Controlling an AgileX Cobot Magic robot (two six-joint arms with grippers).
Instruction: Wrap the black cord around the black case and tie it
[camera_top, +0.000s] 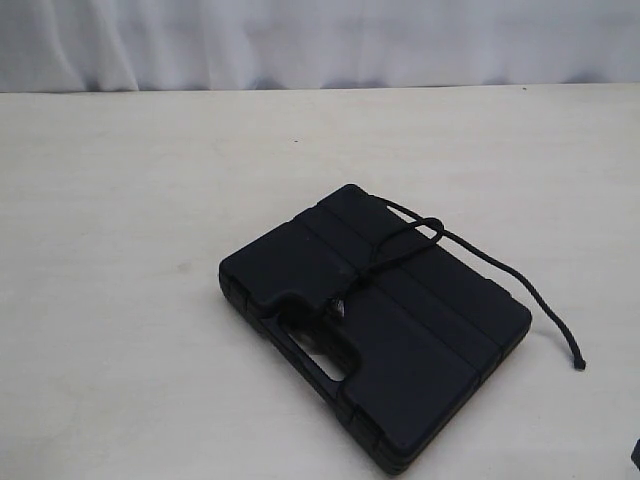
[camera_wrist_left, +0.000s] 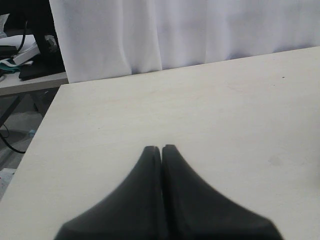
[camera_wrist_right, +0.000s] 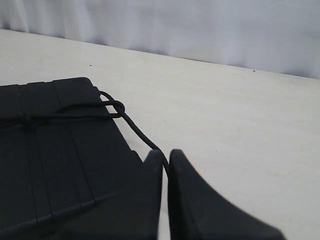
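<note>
The left gripper (camera_wrist_left: 161, 148) is hovering over bare table (camera_wrist_left: 225, 110), jaws pressed together, holding nothing. The case (camera_top: 420, 340) is lying closed, the cord (camera_top: 530, 291) crossing its lid and trailing right of the case. Only the wrist view is showing the right gripper (camera_wrist_right: 165, 152), pressed together beside the case and hiding the cord's run.

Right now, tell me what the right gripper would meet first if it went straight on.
Probably the black cord, which runs just ahead of its shut fingers; depth is unclear. The case sits off to one side.
</note>
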